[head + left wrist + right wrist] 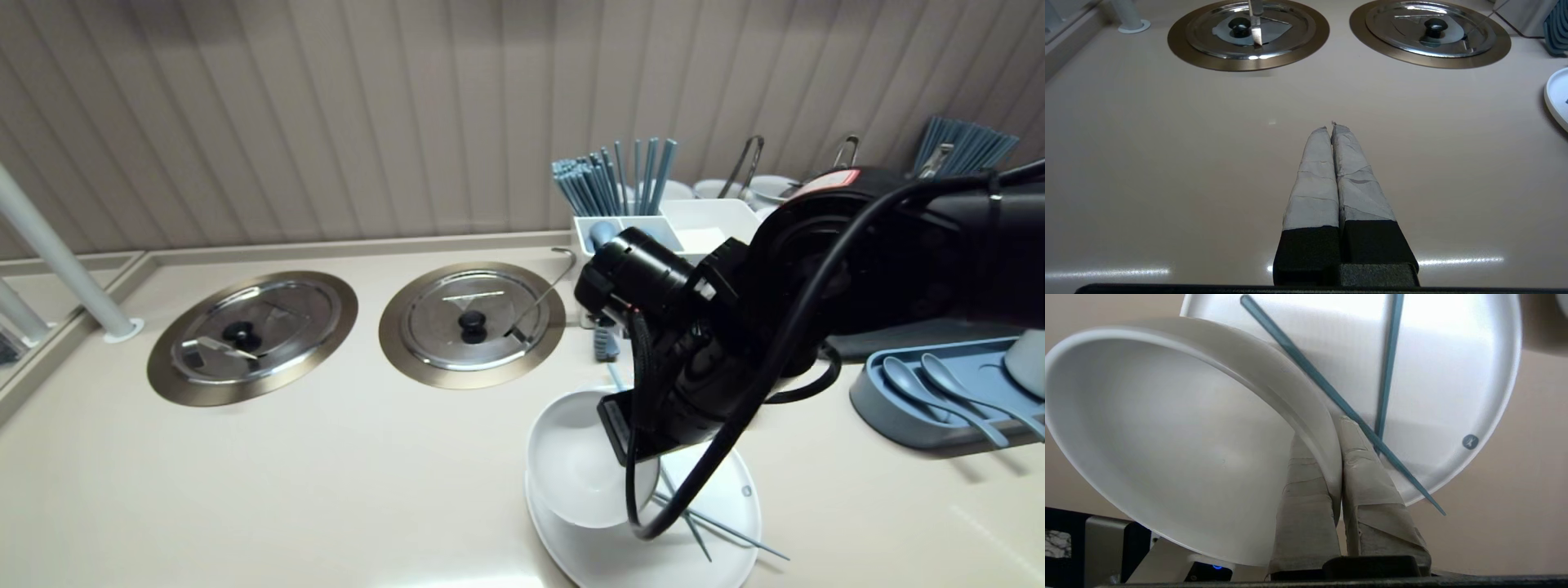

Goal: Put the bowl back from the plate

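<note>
Bowl (1167,428) rim sits pinched between the right end effector's (1333,435) closed fingers, tilted over the plate (1453,375).

My right arm (824,278) leans over a tilted white bowl (571,474) on a plate (620,563) with 2 chopsticks (727,530), at the front edge of the surface (326,490).

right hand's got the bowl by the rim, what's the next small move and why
Probably lift the bowl straight up a little. The right hand is shut on its rim, the bowl is tilted over the plate, and two chopsticks lie on that plate right beside the fingers, so a sideways drag might sweep them off.
</note>
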{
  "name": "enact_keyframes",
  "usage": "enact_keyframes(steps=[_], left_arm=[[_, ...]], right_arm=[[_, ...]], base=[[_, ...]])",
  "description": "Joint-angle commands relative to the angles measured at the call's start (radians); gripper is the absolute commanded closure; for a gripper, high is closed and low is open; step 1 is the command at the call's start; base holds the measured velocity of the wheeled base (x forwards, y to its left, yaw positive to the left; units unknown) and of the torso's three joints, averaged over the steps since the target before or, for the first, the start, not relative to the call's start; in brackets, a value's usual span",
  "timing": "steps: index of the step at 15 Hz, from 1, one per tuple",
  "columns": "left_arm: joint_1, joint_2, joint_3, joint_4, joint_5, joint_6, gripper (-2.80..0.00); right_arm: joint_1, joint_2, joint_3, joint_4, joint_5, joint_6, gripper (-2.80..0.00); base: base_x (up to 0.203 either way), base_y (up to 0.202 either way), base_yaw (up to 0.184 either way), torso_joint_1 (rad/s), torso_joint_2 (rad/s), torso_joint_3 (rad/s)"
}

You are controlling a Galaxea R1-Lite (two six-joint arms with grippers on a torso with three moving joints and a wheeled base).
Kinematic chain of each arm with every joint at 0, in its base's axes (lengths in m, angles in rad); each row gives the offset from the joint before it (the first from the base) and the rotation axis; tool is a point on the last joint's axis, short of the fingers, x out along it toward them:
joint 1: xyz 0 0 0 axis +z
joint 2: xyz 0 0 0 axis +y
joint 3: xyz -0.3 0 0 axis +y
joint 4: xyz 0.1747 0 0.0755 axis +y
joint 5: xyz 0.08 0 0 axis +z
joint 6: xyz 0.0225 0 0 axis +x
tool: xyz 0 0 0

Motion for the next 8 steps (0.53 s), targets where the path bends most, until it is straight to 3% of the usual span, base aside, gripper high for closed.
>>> enact_keyframes(steps=[1, 4, 8], left_arm=[[0.000, 0.000, 0.008, 0.000, 0.000, 0.000, 0.00], [0.000, 0.000, 0.008, 0.000, 0.000, 0.000, 0.00], [0.000, 0.000, 0.008, 0.000, -0.002, 0.000, 0.00]], right_arm=[[-0.035, -0.038, -0.024, 0.004, 0.000, 0.003, 0.00], [-0.133, -0.078, -0.078, 0.025, 0.005, -0.002, 0.00], [-0.299, -0.093, -0.165, 0.080, 0.068, -0.056, 0.00]], base=[[0.000, 0.000, 0.000, 0.000, 0.00, 0.000], [0.000, 0.000, 0.000, 0.000, 0.00, 0.000], [0.000, 0.000, 0.000, 0.000, 0.00, 0.000]])
